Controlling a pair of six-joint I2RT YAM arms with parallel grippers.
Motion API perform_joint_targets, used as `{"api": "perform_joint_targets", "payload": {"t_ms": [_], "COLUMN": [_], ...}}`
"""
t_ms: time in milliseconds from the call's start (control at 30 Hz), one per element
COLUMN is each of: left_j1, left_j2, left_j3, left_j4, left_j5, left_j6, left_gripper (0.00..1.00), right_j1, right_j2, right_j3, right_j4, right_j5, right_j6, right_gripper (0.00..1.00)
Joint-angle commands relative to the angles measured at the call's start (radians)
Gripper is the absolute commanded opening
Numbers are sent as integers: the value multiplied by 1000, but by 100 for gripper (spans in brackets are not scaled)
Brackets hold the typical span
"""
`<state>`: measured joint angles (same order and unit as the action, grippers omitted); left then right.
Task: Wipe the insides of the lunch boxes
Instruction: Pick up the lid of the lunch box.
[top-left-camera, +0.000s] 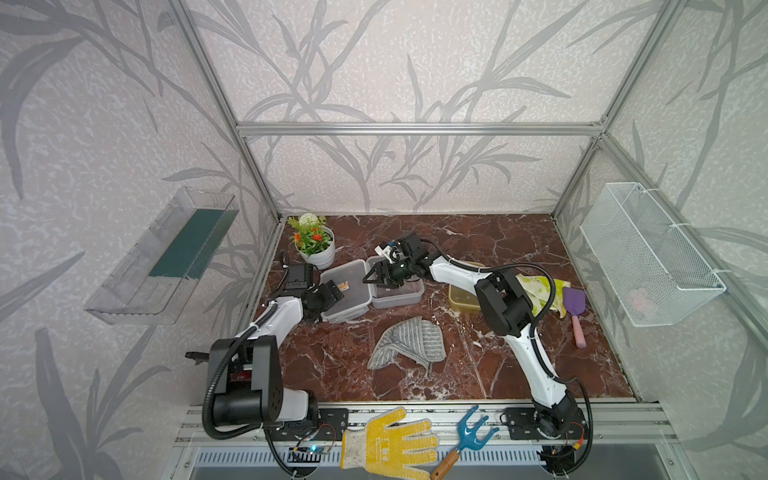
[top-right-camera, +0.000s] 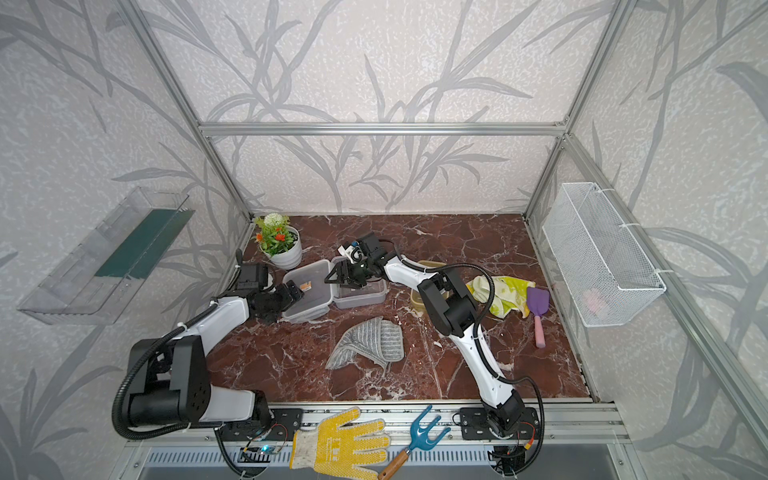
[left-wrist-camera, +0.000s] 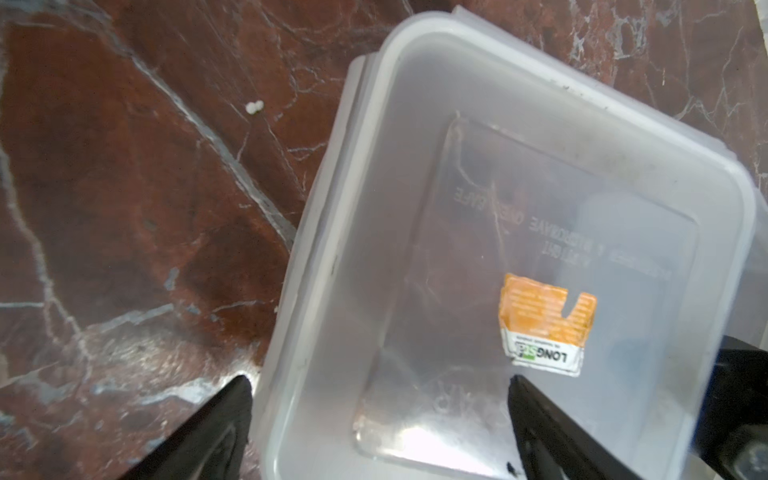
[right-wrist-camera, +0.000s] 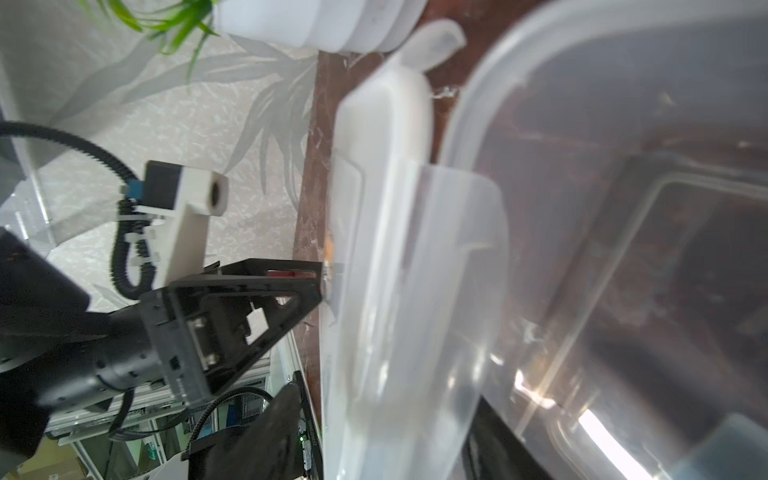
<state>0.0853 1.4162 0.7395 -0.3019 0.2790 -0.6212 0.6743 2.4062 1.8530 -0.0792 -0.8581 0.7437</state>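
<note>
Left tool (left-wrist-camera: 379, 378) gapes over marble (top-left-camera: 478, 365) between wallpapered walls (top-left-camera: 415, 62).

The larger lunch box (top-left-camera: 399, 297) sits toward the back of the counter (top-left-camera: 332, 374). Just left of it lies its lid (top-left-camera: 353, 282), the flower pot (top-left-camera: 318, 253) behind that — right of it the smaller lunch box (top-left-camera: 461, 300), farther right a cloth (top-left-camera: 540, 286) and scoop (top-left-camera: 575, 307); before it, a second cloth (top-left-camera: 409, 343).

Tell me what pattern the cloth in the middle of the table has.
The cloth is grey with thin pale stripes; it shows best in a top view.
</note>
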Motion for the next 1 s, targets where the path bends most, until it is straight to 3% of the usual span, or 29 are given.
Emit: {"api": "perform_joint_targets", "payload": {"t_ms": [0, 133, 800, 967], "left_j1": [4, 4, 2, 1], "left_j2": [19, 44, 31, 29], "left_j3": [5, 11, 23, 17], "left_j4": [43, 52, 44, 65], "left_j5": [44, 74, 109, 128], "left_j6": [9, 8, 1, -9], "left_gripper": [94, 94, 94, 94], "right_j1": [-5, -8, -28, -15], "right_j2": [-16, -46, -177, -166], "right_j3": [1, -6, 0, 35], "right_j4": [58, 55, -81, -74], "right_j5": [-42, -38, 0, -8], "right_j6": [34, 35, -19, 8], "right_gripper": [53, 44, 40, 28]}}
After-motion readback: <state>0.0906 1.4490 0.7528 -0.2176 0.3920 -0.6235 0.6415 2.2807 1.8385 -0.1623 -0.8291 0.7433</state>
